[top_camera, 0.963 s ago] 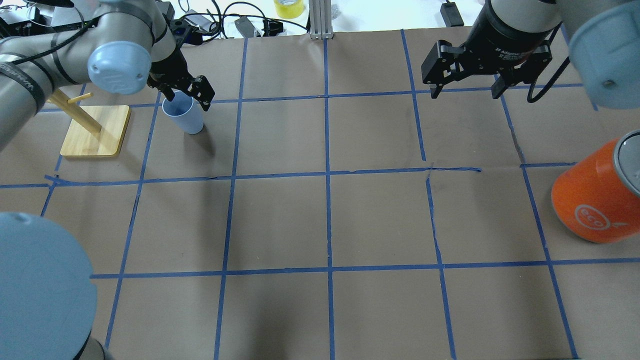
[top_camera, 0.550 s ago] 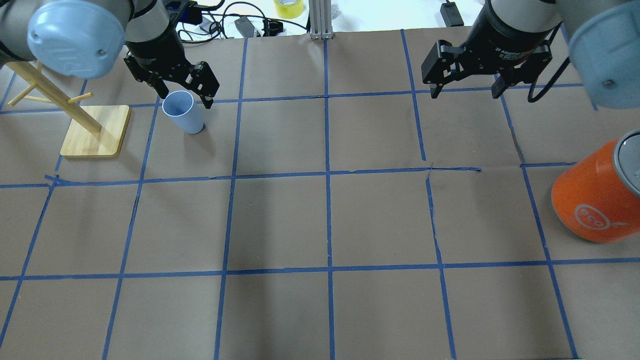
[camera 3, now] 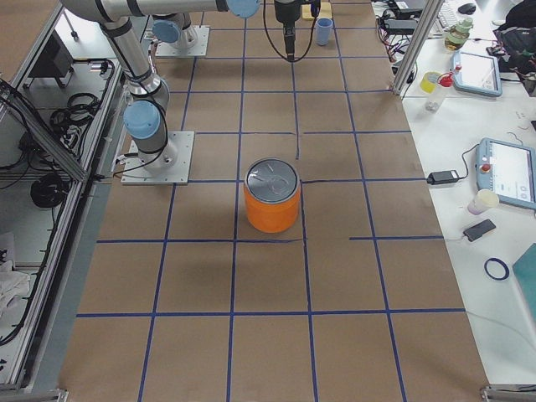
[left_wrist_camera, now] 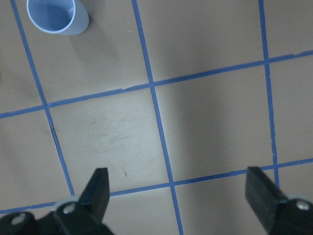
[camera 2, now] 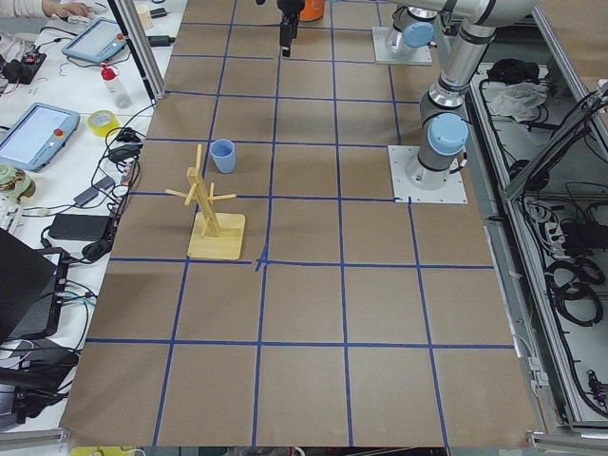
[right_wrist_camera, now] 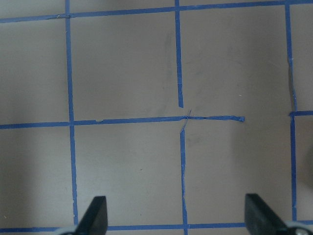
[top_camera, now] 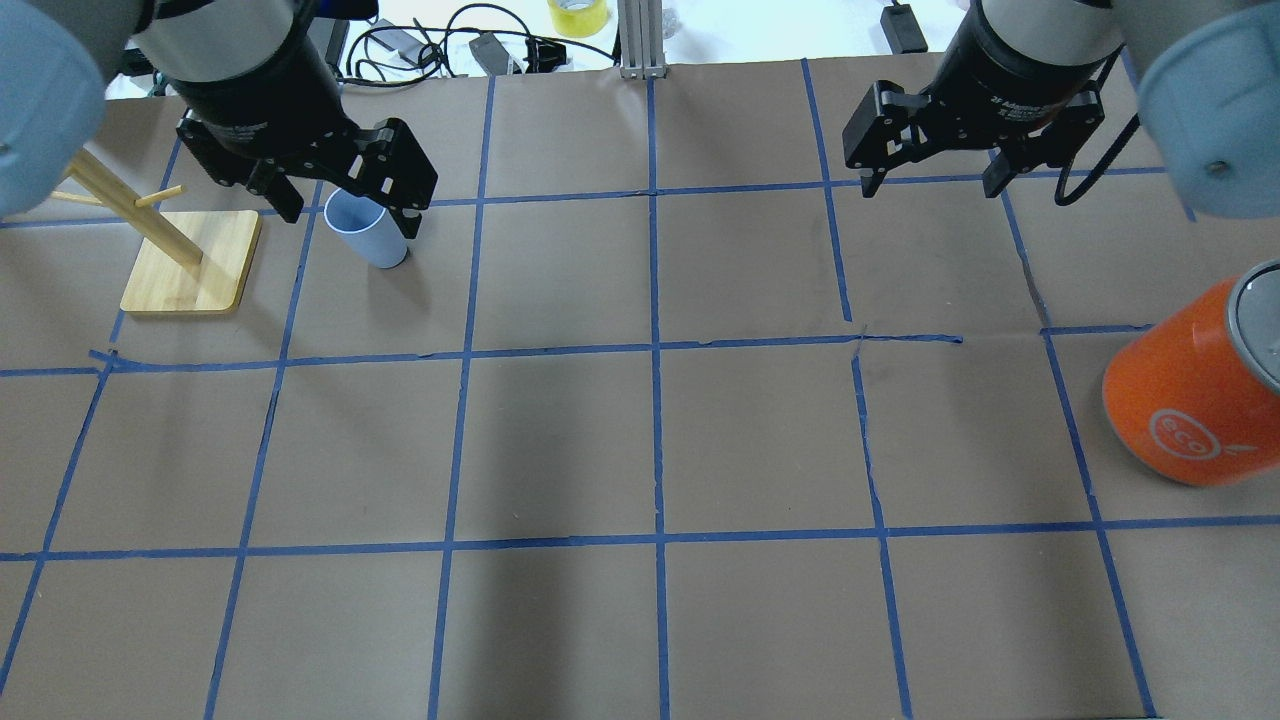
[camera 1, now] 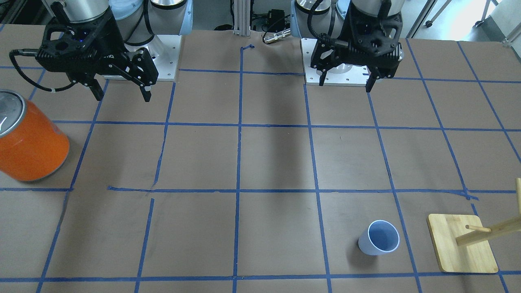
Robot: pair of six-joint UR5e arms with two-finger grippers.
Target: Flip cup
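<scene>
Cup (camera 1: pixel 378 237) stands upright with its mouth facing up on the brown paper table (camera 1: pixel 276 158), inside one square of the blue tape grid and just beside the flat base of the wooden stand (camera 1: pixel 460 244). Nothing touches it. The left gripper (camera 1: pixel 346 85) hangs above the table with its jaws spread wide and nothing between them; from its wrist camera the cup sits off in the upper left corner, well clear of both fingers (left_wrist_camera: pixel 100 183). The right gripper (camera 1: pixel 123 97) hangs over the other side of the table, likewise spread wide and empty. The orange can (camera 1: pixel 30 142) stands near it, well apart from the cup.
</scene>
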